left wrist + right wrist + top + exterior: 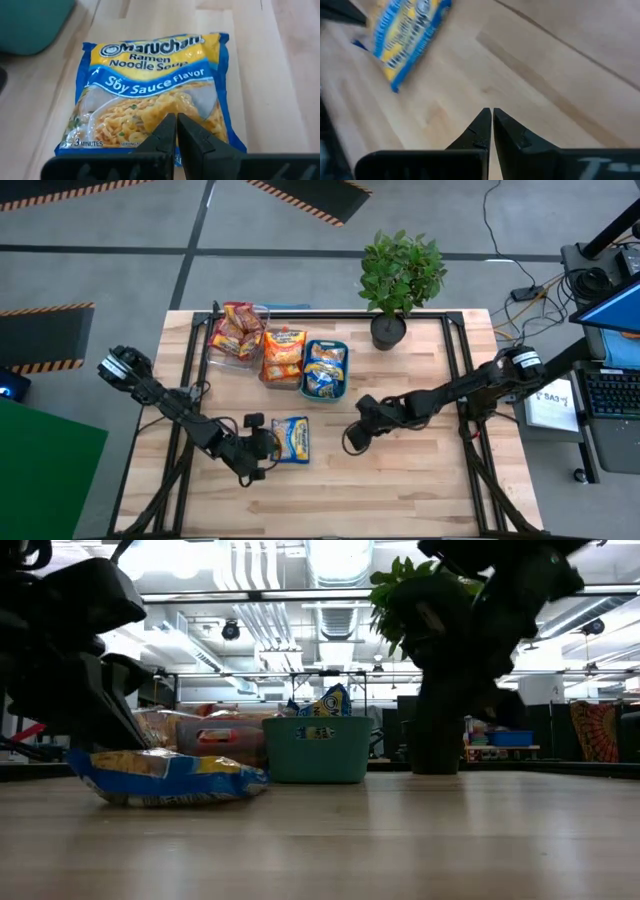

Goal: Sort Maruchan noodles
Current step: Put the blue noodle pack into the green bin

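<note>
- The left pincer (175, 131) is fully closed with nothing between its fingers; its tips sit at the near edge of a blue-and-yellow Maruchan soy sauce packet (155, 95), whether touching it I cannot tell.
- That packet (291, 439) lies flat on the wooden worktop (400, 490), alone, toward the front left.
- The right pincer (491, 127) is closed and empty too, above bare wood to the right of the lone packet.
- Farther back stand three bins side by side: a teal bin (326, 369) with blue-and-yellow packets, a grey bin (283, 356) with orange packets, a clear bin (238, 333) with red packets.
- A potted plant (398, 280) stands at the far edge.
</note>
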Robot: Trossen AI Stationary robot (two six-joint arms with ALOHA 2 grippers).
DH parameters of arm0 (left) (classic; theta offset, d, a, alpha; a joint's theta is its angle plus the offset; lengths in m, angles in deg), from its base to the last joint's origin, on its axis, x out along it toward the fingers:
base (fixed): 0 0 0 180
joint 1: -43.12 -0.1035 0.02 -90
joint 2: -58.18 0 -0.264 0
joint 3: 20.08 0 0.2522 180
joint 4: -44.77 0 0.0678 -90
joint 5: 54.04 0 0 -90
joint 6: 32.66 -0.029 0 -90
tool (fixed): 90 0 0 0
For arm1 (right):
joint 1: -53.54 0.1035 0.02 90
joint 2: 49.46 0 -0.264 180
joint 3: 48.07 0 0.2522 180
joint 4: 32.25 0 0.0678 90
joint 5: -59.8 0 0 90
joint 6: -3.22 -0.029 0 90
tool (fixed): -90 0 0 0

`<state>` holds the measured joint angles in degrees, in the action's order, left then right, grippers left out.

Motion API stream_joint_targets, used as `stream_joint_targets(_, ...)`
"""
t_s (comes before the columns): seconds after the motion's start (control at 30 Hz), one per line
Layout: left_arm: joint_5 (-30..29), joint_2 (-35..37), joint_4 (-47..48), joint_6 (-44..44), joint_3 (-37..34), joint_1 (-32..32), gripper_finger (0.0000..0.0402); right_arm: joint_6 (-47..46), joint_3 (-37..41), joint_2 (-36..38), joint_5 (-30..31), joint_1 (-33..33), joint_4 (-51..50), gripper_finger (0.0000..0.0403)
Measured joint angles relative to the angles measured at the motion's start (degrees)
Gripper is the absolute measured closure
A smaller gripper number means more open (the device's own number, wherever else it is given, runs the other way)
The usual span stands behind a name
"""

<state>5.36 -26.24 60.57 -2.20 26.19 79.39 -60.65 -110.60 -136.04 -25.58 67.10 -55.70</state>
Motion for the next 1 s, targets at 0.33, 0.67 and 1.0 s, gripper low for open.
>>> stream_joint_targets(0.33, -1.95, -0.02, -5.13, 2.25, -3.88, -0.05, 0.0402, -6.82, 6.62, 0.00, 0.58, -0.74, 15.25, 0.0319)
stream_joint_targets(0.67, -2.60, -0.02, -9.54, 3.31, -6.05, -0.09, 0.0402, -5.67, 6.03, -3.28, 2.48, -0.68, 24.80, 0.0187)
stream_joint_targets(1.0, -3.27, -1.58, -9.59, 4.77, -6.05, -0.09, 0.0402, -5.05, 5.64, -14.54, 2.93, -0.70, 42.63, 0.0129)
